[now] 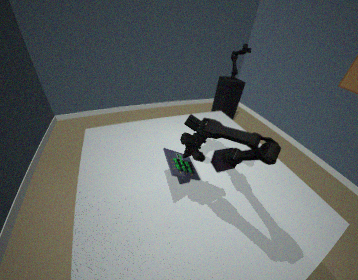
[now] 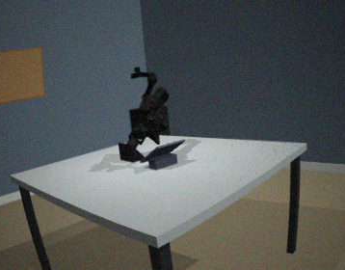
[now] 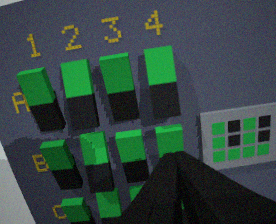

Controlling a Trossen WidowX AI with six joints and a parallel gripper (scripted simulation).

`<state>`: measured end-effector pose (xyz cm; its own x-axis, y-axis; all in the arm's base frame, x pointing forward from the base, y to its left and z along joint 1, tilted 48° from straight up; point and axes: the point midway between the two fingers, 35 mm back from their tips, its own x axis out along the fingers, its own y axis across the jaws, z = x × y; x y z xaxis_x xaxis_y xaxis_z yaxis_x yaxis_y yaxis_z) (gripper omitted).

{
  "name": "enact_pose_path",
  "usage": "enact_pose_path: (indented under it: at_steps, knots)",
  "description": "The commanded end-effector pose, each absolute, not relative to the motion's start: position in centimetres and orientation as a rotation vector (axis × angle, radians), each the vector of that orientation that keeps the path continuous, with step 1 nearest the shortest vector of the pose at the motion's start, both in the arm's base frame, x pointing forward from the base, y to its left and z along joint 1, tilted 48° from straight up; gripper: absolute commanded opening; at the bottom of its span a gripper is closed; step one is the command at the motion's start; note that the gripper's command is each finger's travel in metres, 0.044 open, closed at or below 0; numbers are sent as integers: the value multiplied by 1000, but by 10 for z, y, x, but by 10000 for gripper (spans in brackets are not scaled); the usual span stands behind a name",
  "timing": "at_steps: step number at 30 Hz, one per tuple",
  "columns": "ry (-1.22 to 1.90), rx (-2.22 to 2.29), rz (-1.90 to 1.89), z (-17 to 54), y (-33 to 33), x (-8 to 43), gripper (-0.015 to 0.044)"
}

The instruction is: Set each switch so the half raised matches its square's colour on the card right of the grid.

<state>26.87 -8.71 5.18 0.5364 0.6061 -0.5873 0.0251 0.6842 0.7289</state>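
Note:
The switch panel (image 1: 169, 156) (image 2: 166, 148) (image 3: 94, 30) is tilted on its stand. In the wrist view, the card (image 3: 206, 150) reads green, dark, green, dark in the far and middle rows, and all green in the near row. Switches A1 (image 3: 37, 89), A3 (image 3: 116, 74), B1 (image 3: 57, 156) and B3 (image 3: 129, 146) look green-raised; A2 (image 3: 77, 80), A4 (image 3: 160, 66) and B2 (image 3: 94, 149) look dark-raised. B4 (image 3: 169, 140) looks green-raised. My gripper (image 3: 174, 161) (image 1: 186, 156) is shut and empty, its tips at B4 and hiding its near half; contact is unclear. C1 (image 3: 75, 209) looks green-raised; the other C switches are partly or fully hidden.
The arm's base (image 1: 224, 160) (image 2: 130, 152) stands on the white table (image 1: 123, 215) (image 2: 104, 198), close to the panel. The panel's stand (image 2: 163, 162) is under its raised far side. Another small arm on a dark pedestal (image 1: 228, 95) stands beyond the table.

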Motion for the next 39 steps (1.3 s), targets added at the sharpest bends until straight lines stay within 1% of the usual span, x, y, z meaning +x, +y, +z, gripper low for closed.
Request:
enact_pose_path:
  at_steps: [1,11,39]
  knots:
    - [958,768,389,48,-83,270,0]
    - [958,768,389,40,-75,278,0]
    - [958,768,389,40,-75,279,0]
